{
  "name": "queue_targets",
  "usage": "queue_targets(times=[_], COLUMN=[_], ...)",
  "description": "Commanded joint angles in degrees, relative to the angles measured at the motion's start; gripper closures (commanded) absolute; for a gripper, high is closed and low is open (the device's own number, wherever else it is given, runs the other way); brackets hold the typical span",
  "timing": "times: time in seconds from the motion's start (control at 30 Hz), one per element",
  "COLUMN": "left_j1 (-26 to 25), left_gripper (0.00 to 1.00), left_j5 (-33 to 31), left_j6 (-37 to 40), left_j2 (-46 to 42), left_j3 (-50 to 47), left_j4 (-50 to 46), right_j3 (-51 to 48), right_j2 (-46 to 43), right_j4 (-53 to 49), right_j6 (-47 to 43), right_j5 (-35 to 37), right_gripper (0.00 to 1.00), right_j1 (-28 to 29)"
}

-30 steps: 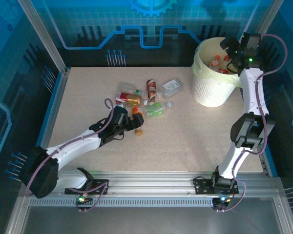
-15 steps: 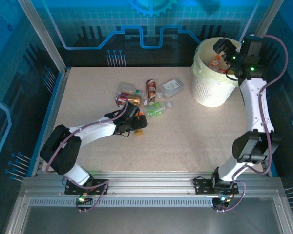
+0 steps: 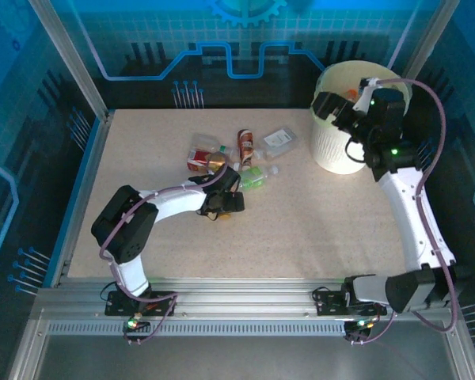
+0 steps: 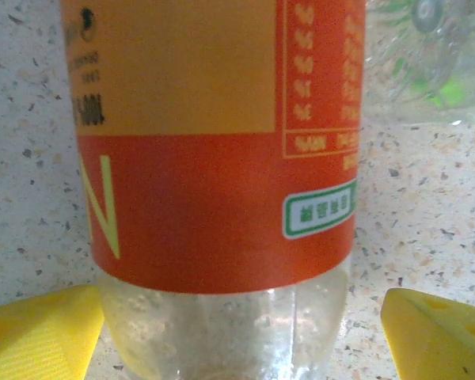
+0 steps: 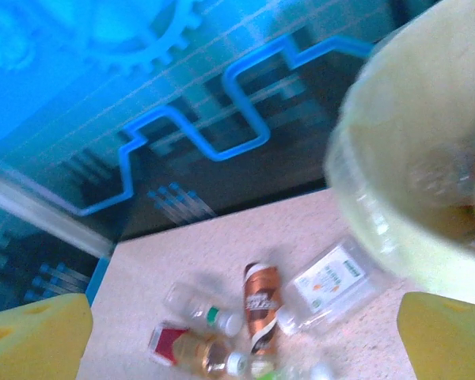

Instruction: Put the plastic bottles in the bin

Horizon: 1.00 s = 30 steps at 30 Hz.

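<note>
**Left jaws stand open around an orange bottle; right jaws hang open at the bin**

A large round white bin [image 3: 331, 154], lined with a pale yellow bag, stands at the far right of a speckled table [image 3: 301, 229]. Well to the left of the bin, a loose cluster of plastic bottles [image 3: 245, 162] lies on the table.

The left gripper [image 3: 228, 199] sits low at the near edge of that cluster. Its yellow fingers [image 4: 39, 336] are apart, with an orange-labelled bottle [image 4: 222, 158] lying between them. One finger is just beside the bottle and the other stands clear of it, so nothing is clamped.

The right gripper [image 3: 326, 107] hangs at the bin's left rim, its fingers [image 5: 36, 336] spread wide with nothing between them. In its wrist view, a flat clear bottle [image 5: 328, 281] with a white label lies nearest the bin. A brown-labelled bottle [image 5: 261, 305] lies just left of that, and a red-labelled bottle [image 5: 170, 342] farther left. Orange shapes inside the bin are too blurred to make out.
</note>
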Motion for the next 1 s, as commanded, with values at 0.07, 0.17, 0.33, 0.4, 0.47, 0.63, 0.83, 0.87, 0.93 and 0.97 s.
queue_targets(times=[0.07, 0.17, 0.33, 0.4, 0.47, 0.63, 0.83, 0.87, 0.93, 0.97], left_j1=[-1.2, -1.6, -1.7, -1.7, -1.8, -2.1, -2.7, -2.8, -2.9, -2.9], left_gripper=[0.15, 0.19, 0.25, 0.28, 0.31, 0.44, 0.55, 0.56, 0.61, 0.63], left_j5=[-3.2, -3.5, -3.5, -3.7, -3.5, -2.8, -2.7, -2.8, -2.5, -2.3], left_j6=[0.8, 0.6, 1.0, 1.1, 1.1, 1.2, 1.7, 1.8, 2.2, 2.2], left_j2=[1.8, 2.3, 2.8, 2.8, 2.9, 2.8, 2.7, 2.5, 1.9, 1.2], left_j3=[2.1, 1.9, 1.7, 1.6, 1.3, 0.7, 0.2, 0.0, -0.8, -1.5], left_j4=[-3.3, -3.2, -3.5, -3.3, -2.8, -1.5, -0.2, 0.1, 1.3, 2.2], right_j3=[-7.9, -11.8, -15.7, -16.8, -17.8, -18.8, -19.3, -19.3, -19.5, -19.5], right_j2=[-5.8, -7.8, -10.9, -12.1, -13.4, -14.3, -14.4, -14.6, -15.1, -15.2], right_j4=[4.5, 3.9, -0.2, -1.4, -1.9, -4.2, -4.7, -4.3, -3.6, -3.3], right_j6=[-4.1, -3.7, -5.8, -7.1, -7.9, -7.2, -7.9, -8.4, -9.1, -9.3], right_j5=[-0.5, -0.4, 0.1, 1.2, 1.0, 1.4, 2.2, 3.0, 4.1, 4.6], right_gripper=[0.0, 0.0, 0.0, 0.0, 0.0, 0.0, 0.0, 0.0, 0.0, 0.0], right_j1=[6.9, 9.6, 10.2, 10.2, 10.1, 10.1, 10.2, 10.2, 10.2, 10.2])
